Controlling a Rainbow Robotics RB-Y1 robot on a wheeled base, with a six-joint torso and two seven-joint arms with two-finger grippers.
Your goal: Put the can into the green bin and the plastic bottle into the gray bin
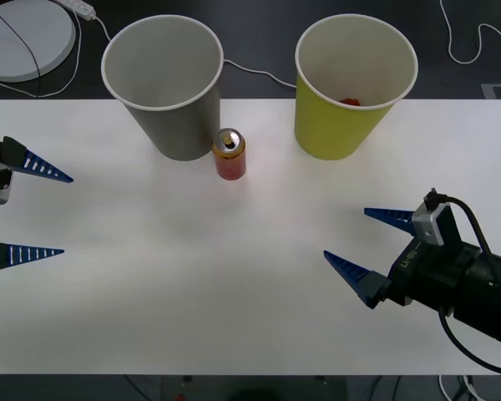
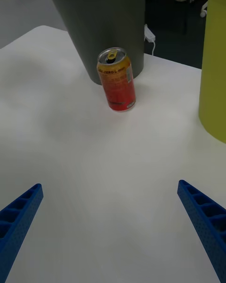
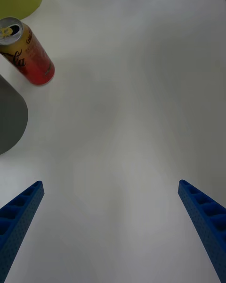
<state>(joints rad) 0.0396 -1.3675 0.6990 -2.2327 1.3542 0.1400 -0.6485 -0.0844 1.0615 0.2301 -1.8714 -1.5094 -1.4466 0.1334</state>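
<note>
Small red drink can (image 1: 230, 154) with gold-orange band stands upright near counter (image 1: 192, 284) far edge, just beside gray paper cup (image 1: 165, 83). Yellow-green paper cup (image 1: 351, 83) at far edge, something red inside. Right gripper (image 1: 359, 244) near right edge, fingers apart. Left gripper (image 1: 42, 213) at left edge, fingers apart.

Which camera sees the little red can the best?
The right wrist view: the can stands whole and upright there, its label facing the camera, beside the gray bin. The front view shows it from above, its silver top and red side. The left wrist view shows it at the frame's edge, its top in sight.
</note>
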